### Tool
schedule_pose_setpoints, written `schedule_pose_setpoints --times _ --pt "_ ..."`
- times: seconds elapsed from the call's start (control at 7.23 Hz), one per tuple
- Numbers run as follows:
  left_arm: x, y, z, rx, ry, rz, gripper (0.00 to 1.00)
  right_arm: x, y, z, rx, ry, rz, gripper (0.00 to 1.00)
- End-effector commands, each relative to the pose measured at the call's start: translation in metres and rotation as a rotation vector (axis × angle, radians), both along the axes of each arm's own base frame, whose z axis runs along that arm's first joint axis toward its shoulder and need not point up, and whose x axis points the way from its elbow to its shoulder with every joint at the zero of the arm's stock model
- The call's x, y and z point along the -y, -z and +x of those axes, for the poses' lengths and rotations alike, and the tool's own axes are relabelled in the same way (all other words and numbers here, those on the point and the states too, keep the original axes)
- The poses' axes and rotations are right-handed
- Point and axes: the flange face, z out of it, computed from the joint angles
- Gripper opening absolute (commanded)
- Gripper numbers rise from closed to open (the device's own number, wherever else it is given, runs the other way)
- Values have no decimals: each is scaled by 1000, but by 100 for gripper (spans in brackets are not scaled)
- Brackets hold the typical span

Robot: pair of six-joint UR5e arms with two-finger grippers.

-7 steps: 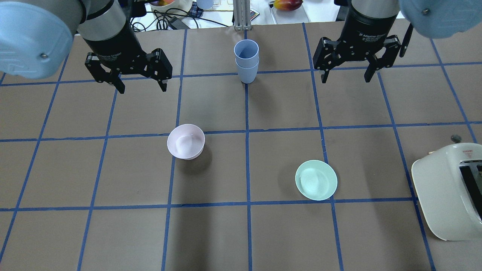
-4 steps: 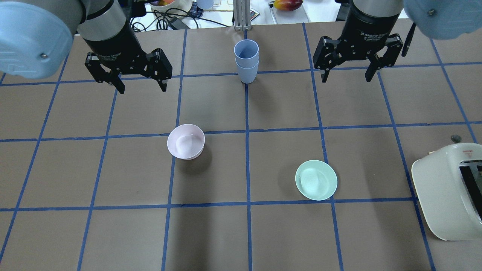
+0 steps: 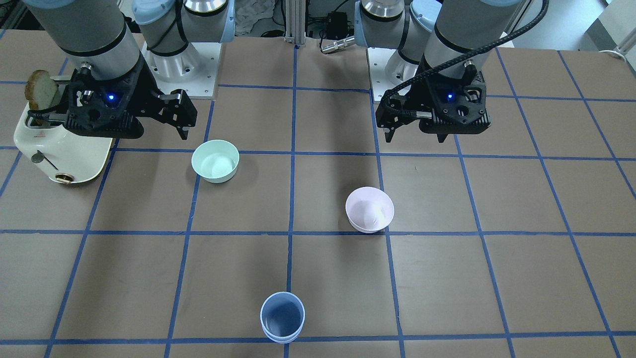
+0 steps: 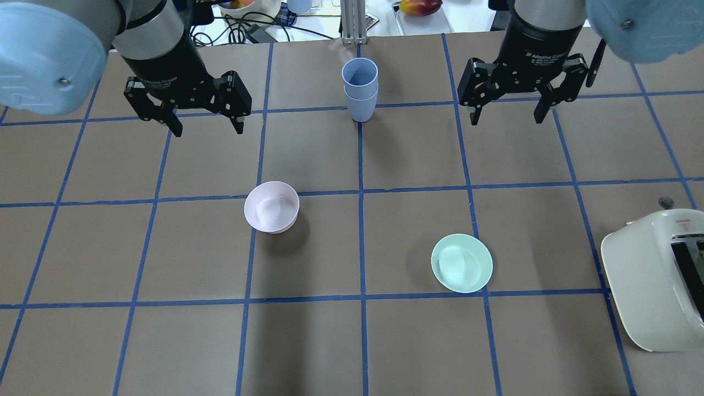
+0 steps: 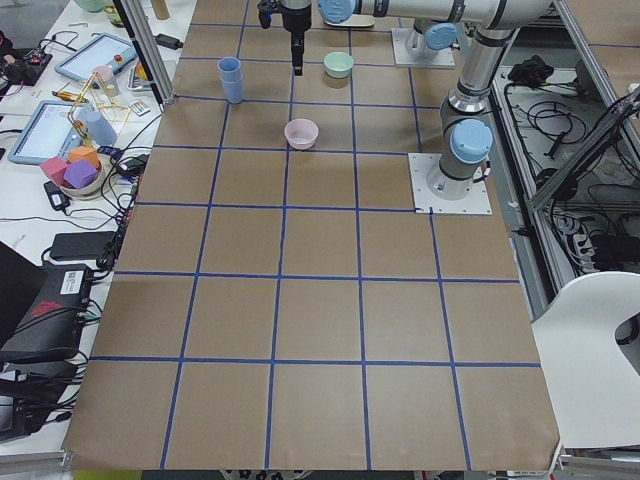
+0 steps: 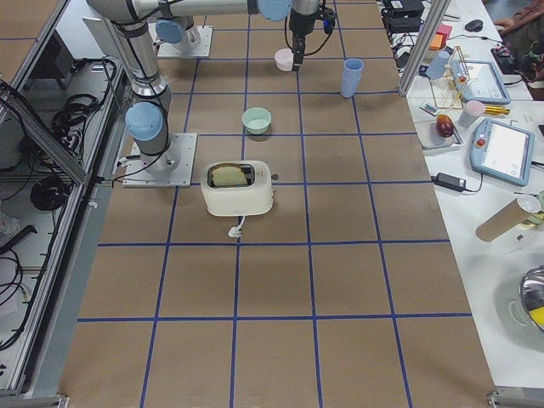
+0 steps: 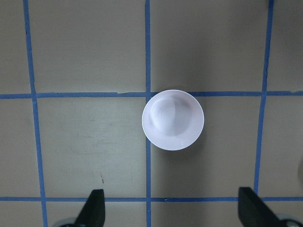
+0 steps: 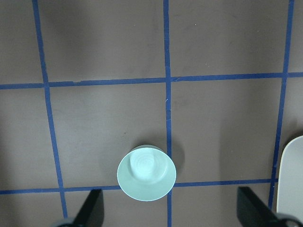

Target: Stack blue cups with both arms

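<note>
presently: blue cups (image 4: 360, 91) nested upright; my left gripper (image 4: 208, 131), right gripper (image 4: 506, 119) both spread, empty. i would withdraw high, avoiding the stack.

Overhead and front views face oppositely, sharing the table (image 4: 418, 154).

1. A brown paper-covered worktop (image 4: 165, 341) is divided into squares by blue tape lines.
2. A pale pink round plastic bowl (image 4: 271, 207) stands upright over a tape line.
3. A mint-green round plastic bowl (image 4: 461, 263) stands upright, well apart from the pink one, beside a tape crossing.
4. A cream-white toaster (image 4: 643, 286) sits well in from the worktop's edge, with a slice of browned bread (image 6: 231, 175) in its slot.
5. A red-and-yellow fruit (image 4: 421, 6) lies beyond the worktop's far edge.
</note>
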Motion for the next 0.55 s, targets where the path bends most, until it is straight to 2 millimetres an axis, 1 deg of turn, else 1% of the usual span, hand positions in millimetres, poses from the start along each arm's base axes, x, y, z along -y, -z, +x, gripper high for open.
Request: schedule_pose_setpoints --times 0.0,0.41 --pt "0 0 1 0 -1 1 100 1 1 1 12 1 -2 100" --pt "0 0 0 0 0 2 100 1 2 0 1 0 3 100"
